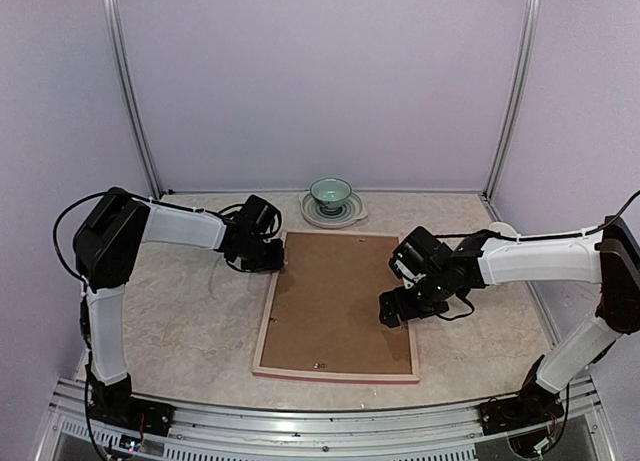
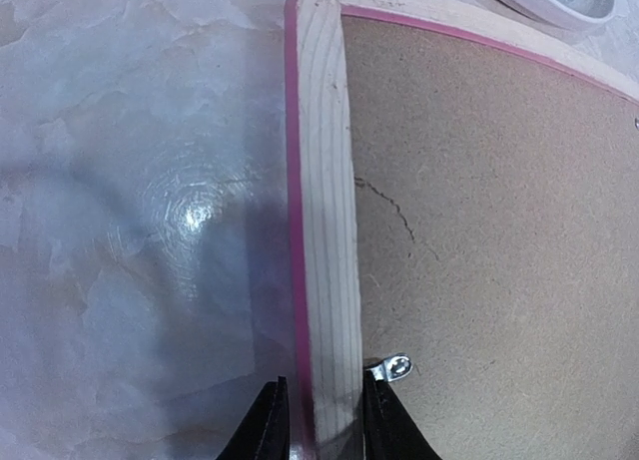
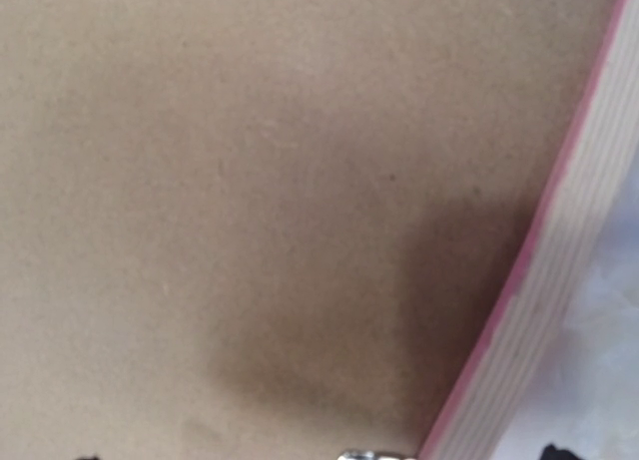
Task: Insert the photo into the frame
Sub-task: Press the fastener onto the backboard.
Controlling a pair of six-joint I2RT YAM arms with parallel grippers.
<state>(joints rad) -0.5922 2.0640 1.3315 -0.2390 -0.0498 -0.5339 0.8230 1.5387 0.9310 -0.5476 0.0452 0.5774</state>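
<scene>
Frame is lying face down in the middle of the counter, seen from above, with its brown backing board facing up. The left end effector is sitting at its far left corner, the right end effector at its right edge.

In the left wrist view, the fingers are clamping the pale left rail.

In the right wrist view, the jaws are standing wide apart, straddling the right rail.

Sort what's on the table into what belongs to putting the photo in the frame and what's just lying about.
For the job: frame, lying face down; brown backing board set in it; metal clip on that board; left claw astride the frame's rail. The photo itself is not in view.

Lying about: bowl; plate under it.
</scene>
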